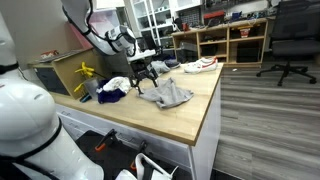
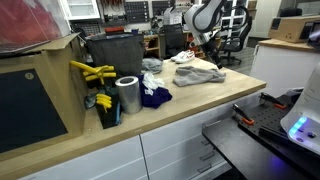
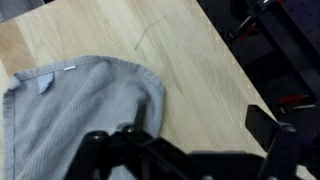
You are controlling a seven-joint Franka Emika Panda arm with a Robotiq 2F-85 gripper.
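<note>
A grey cloth [image 1: 172,95] [image 2: 197,75] lies crumpled on the wooden tabletop [image 1: 195,105]. My gripper [image 1: 147,76] [image 2: 206,55] hangs well above the cloth's edge, open and holding nothing. In the wrist view the cloth [image 3: 80,110] fills the left half, with a small label near its hem. One finger [image 3: 150,112] is over the cloth's right edge. The other finger [image 3: 262,125] is over bare wood [image 3: 190,60] close to the table's edge. The gripper [image 3: 205,125] has only wood between its fingers.
A white and dark blue cloth [image 1: 114,88] [image 2: 152,95] lies beside the grey one, and a white item [image 1: 200,65] lies farther off. A metal can [image 2: 127,95], yellow tools [image 2: 92,72] and a black bin [image 2: 115,50] stand along the table. The floor drops off past the edge [image 3: 270,60].
</note>
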